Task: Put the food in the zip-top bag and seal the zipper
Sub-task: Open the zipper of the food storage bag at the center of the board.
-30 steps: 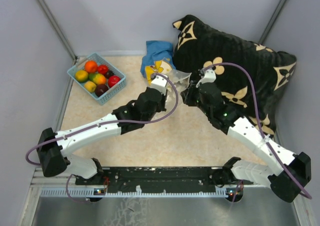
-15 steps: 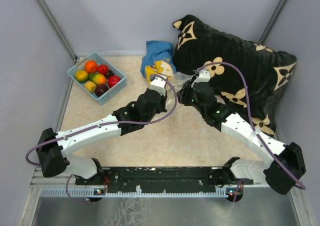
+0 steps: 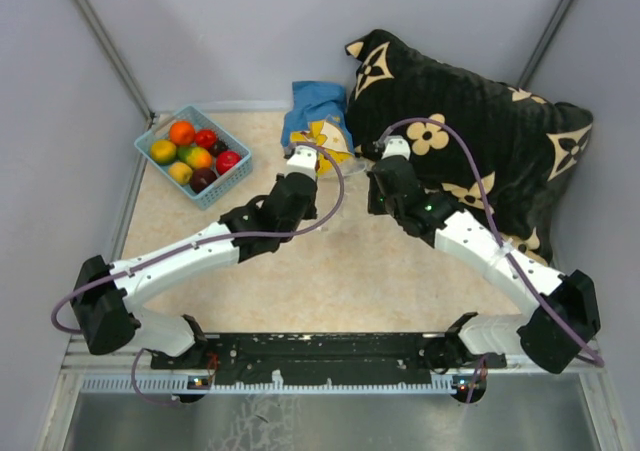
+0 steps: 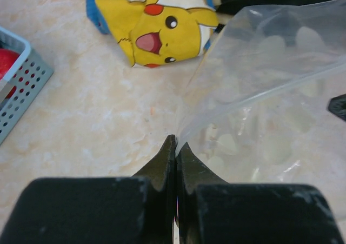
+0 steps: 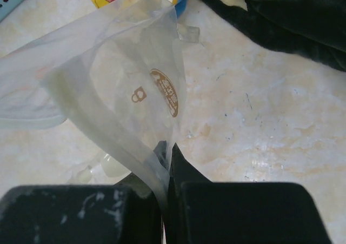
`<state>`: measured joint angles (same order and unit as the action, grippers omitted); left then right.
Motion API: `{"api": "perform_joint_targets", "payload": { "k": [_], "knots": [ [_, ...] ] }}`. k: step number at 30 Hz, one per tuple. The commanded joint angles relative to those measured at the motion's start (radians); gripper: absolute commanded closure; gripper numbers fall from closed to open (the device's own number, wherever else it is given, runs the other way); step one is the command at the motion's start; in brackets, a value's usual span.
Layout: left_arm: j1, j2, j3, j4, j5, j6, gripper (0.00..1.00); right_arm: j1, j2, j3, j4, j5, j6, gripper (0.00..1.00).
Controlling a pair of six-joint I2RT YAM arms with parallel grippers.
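The clear zip-top bag with pale oval spots hangs between my two grippers, in front of the plush. My left gripper is shut on one edge of the bag, pinching the thin plastic. On the opposite side my right gripper is shut on the bag, where the whitish zipper strip runs down into its jaws. In the top view the left gripper and right gripper stand apart with the bag held between them. The food, several small round toy fruits, lies in the blue basket at far left.
The light blue basket sits left of the left arm. A yellow cartoon plush and blue cloth lie just behind the bag. A big black patterned pillow fills the far right.
My right gripper moved down, then shut on the bag's edge. My left gripper, still shut on the bag, shifted a little left and away.
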<state>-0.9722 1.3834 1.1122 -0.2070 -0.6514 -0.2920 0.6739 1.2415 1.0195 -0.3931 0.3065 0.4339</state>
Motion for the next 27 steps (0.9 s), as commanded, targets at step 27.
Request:
{"api": "perform_joint_targets", "payload": {
  "k": [27],
  "knots": [
    [0.116,0.033,0.077,-0.168,0.213,-0.071,1.0,0.006,0.027,0.238,-0.205,-0.093,-0.182,1.0]
  ]
}}
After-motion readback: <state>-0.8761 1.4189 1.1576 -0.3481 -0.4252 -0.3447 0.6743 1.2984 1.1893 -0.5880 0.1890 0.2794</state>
